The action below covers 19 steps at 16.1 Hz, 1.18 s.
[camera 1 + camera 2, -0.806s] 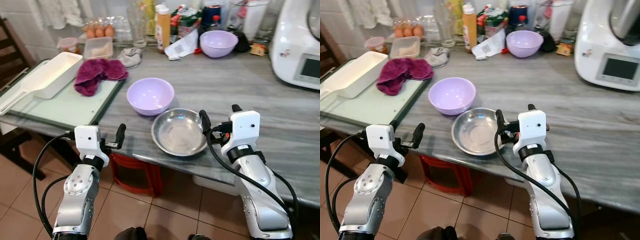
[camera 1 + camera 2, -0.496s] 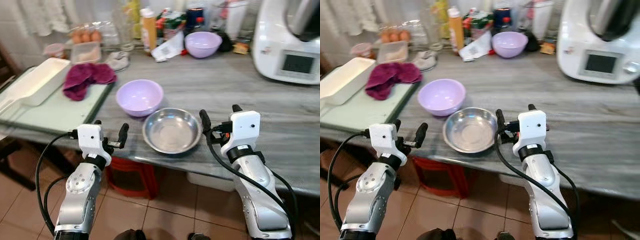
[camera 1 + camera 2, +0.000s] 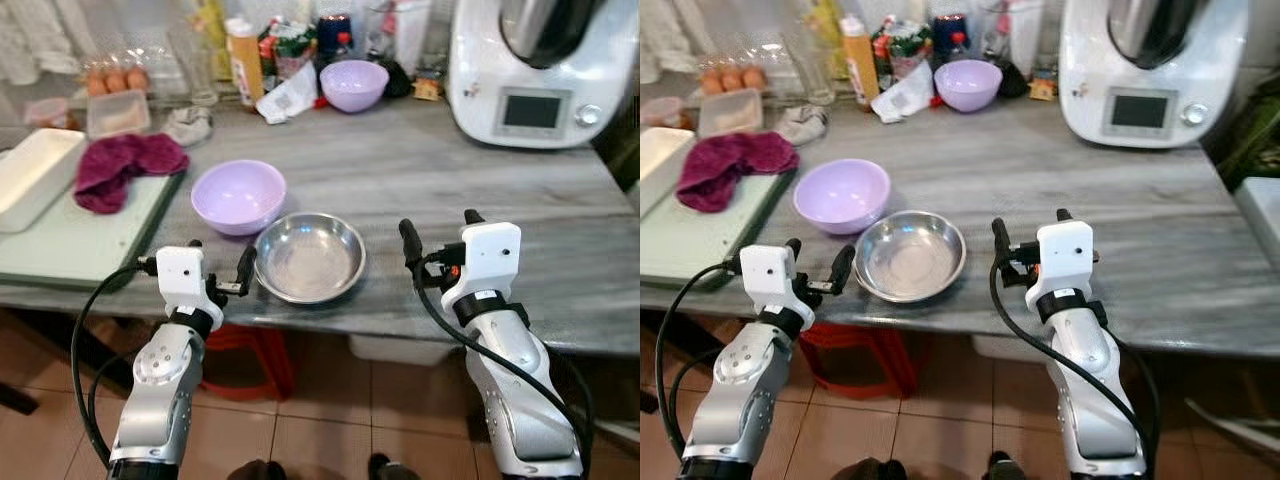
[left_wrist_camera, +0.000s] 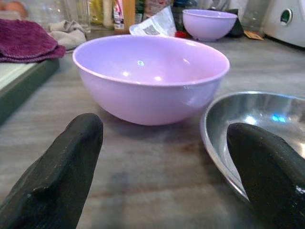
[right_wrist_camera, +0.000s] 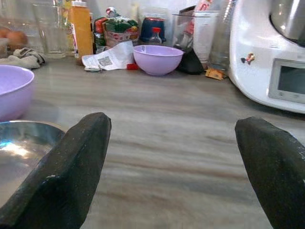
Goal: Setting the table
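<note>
I hold both grippers at the counter edge, jaws released, empty: left gripper (image 3: 216, 270) at 9 o'clock of the steel bowl (image 3: 309, 256), right gripper (image 3: 437, 236) at 3. Lavender bowl (image 3: 238, 195) touches it at 11.

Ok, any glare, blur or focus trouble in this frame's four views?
Left eye view: sharp, with soft glare inside the steel bowl. Left wrist view: lilac bowl crisp, near black fingers soft. Right wrist view: fingers blurred, far counter clutter fairly clear, bright patch on the steel bowl.
</note>
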Available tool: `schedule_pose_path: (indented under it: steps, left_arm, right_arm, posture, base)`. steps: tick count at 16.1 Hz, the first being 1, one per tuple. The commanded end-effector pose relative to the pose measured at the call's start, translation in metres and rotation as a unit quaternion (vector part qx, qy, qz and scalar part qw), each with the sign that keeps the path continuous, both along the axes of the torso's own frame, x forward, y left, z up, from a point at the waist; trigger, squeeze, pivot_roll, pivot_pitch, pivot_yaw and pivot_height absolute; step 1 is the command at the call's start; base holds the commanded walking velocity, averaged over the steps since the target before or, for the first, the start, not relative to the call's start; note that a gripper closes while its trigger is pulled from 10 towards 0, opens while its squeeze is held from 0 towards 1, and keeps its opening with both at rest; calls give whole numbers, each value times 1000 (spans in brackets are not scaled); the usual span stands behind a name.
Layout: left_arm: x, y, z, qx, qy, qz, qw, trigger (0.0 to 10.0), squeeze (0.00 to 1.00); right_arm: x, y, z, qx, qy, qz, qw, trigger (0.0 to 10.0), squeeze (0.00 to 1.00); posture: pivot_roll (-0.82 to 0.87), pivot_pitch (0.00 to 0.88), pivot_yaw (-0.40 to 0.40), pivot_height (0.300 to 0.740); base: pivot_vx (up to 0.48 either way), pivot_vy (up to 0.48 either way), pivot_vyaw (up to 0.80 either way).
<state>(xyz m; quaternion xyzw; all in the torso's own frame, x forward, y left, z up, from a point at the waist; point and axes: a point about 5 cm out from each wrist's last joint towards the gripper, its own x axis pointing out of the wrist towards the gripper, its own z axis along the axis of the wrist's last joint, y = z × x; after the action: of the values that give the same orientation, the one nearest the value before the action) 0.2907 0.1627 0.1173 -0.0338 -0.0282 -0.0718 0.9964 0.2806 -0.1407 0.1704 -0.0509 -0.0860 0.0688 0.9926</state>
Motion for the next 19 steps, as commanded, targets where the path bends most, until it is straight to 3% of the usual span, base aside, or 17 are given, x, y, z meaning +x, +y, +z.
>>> schedule_pose_path:
  steps: [1, 19]
  left_arm:
    - [-1, 3, 0, 8, 3, 8, 1000, 10000, 0]
    - [0, -1, -2, 8, 8, 3, 1000, 10000, 0]
  right_arm:
    - [0, 0, 1, 4, -4, 2, 1000, 10000, 0]
    - [1, 0, -1, 5, -5, 4, 1000, 10000, 0]
  posture:
    - [-121, 108, 80, 740]
    - [-126, 115, 77, 740]
  base:
    - [-274, 0, 0]
    - [-314, 0, 0]
